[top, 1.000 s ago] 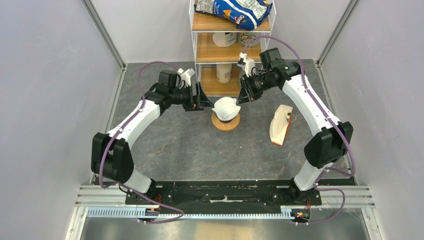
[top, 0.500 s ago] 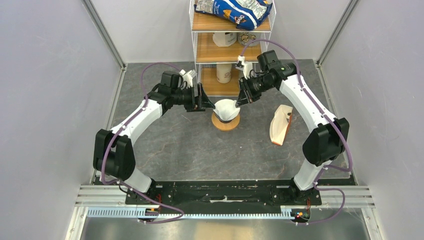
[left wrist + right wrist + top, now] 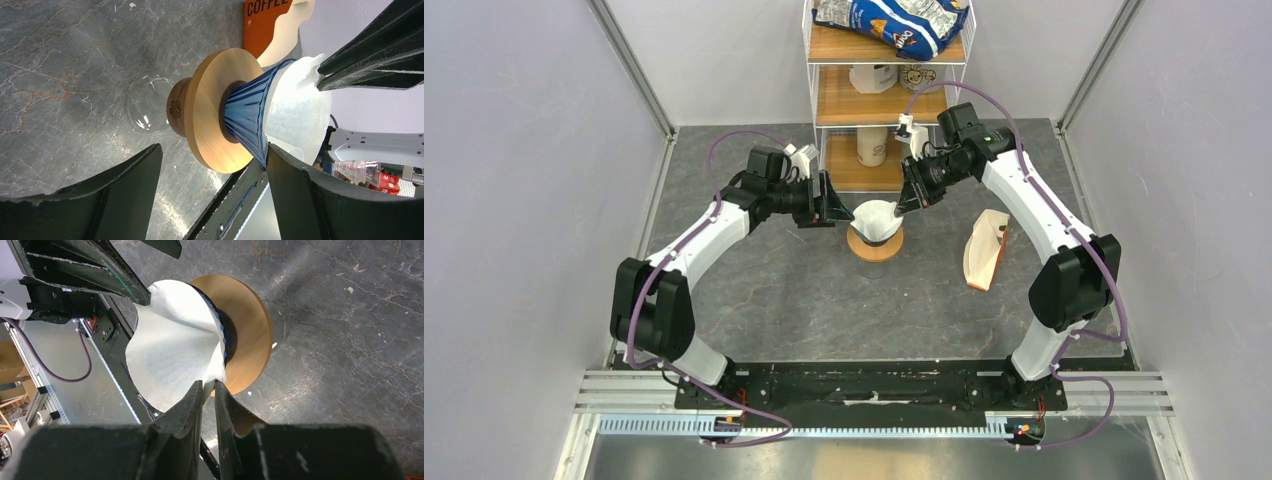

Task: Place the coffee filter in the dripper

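Lower than a second ago, the paper filter [image 3: 876, 214] has settled further into the dripper [image 3: 246, 120], and the right arm has swung in a touch toward the middle. The right jaws are clenched on the filter's rim on their own side, pinching a fold of the thin white paper flat between two dark, tapered tips. The paper is matte and faintly grained, flared open like a fan with a wavy edge, and it rises well past the dripper's mouth.

The dripper is a dark blue cone with fine ribs running down its wall. It sits in the centre of a flat, round wooden ring [image 3: 212, 115], smooth and pale tan, which rests on a clear glass vessel [image 3: 147, 102].

The left jaws are released, spread wide either side of the ring and dripper and touching neither. Seen from the right wrist, one black tip seems to meet the far edge of the paper, though I cannot be sure of contact.

Everything stands on a grey, marble-veined surface [image 3: 794, 290]. From above, the paper hides most of the dripper, and the glass is lost under the ring. How deep the filter's point reaches inside the cone is hidden. An orange pack [image 3: 262, 20] lettered COFFEE is cut off at the frame edge.
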`<state>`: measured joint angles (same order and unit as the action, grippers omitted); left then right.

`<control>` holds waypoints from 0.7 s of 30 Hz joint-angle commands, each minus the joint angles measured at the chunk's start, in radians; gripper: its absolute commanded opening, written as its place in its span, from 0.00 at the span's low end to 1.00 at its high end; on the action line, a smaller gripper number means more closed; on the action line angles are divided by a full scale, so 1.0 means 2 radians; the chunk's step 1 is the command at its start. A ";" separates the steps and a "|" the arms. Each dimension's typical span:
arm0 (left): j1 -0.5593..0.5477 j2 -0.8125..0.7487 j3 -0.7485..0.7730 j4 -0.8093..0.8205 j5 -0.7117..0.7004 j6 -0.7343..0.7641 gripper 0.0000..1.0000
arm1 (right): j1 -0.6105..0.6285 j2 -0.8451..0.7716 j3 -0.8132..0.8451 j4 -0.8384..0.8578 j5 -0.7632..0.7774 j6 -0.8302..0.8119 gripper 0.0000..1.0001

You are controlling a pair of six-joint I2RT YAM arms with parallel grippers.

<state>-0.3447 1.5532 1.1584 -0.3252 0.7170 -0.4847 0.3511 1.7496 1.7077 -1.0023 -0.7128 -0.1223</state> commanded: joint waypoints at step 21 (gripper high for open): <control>-0.002 -0.070 0.027 -0.008 -0.012 0.055 0.97 | 0.001 -0.043 0.014 0.015 -0.025 -0.017 0.56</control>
<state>-0.3447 1.4620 1.1698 -0.3397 0.7074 -0.4278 0.3515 1.7355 1.7077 -0.9997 -0.7368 -0.1341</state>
